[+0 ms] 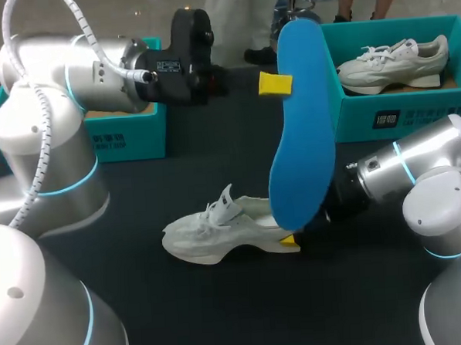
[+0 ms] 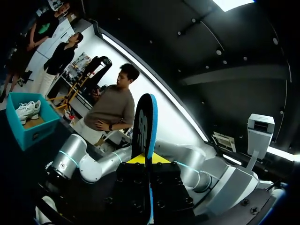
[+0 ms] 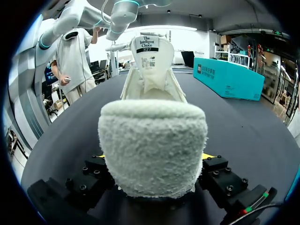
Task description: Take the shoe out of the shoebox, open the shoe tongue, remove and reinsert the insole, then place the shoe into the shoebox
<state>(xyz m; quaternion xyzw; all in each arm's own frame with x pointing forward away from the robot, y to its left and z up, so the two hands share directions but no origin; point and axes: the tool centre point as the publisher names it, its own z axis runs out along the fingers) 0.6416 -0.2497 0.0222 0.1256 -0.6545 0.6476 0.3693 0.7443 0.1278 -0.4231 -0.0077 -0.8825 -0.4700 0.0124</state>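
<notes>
A blue insole [image 1: 301,122] hangs upright above the heel end of the shoe, its lower end at the heel. My left gripper [image 1: 271,84] is shut on its upper edge. In the left wrist view the insole [image 2: 144,124] stands edge-on between the left gripper's [image 2: 149,160] yellow tips. The pale white shoe [image 1: 218,231] lies on the black table, toe to the left. My right gripper [image 1: 296,237] is shut on its heel. In the right wrist view the fuzzy heel [image 3: 152,140] fills the wide-set right gripper [image 3: 152,159], and the tongue [image 3: 149,51] stands raised.
A teal shoebox [image 1: 413,116] at the back right holds another white shoe [image 1: 395,63]. A second teal box [image 1: 128,139] stands at the back left behind my left arm. Bare black tabletop lies in front of the shoe.
</notes>
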